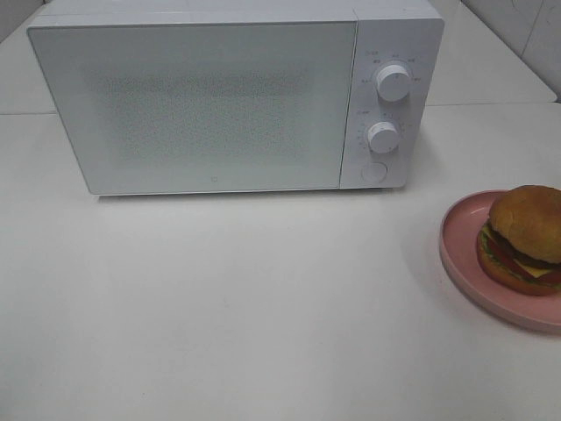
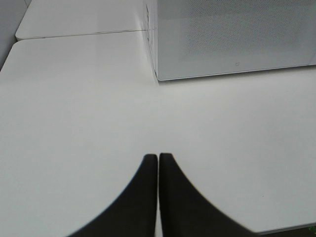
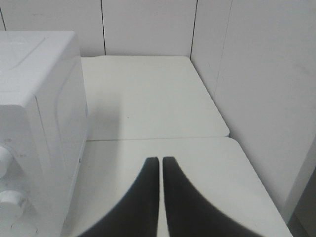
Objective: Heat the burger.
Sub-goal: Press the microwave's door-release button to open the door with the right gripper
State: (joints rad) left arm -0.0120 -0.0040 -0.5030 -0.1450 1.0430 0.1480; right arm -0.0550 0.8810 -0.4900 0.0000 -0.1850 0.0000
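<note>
Over on the left, our left jaws are pressed together and empty over the tabletop (image 2: pixel 74 123), near the closed microwave (image 1: pixel 193 105). Far right, the burger (image 1: pixel 524 237) sits on its plate (image 1: pixel 456 241). So our right arm looks nearer, its jaws also pinched closed, empty.

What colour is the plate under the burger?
Pink; the plate under the burger shows best from the high camera.
</note>
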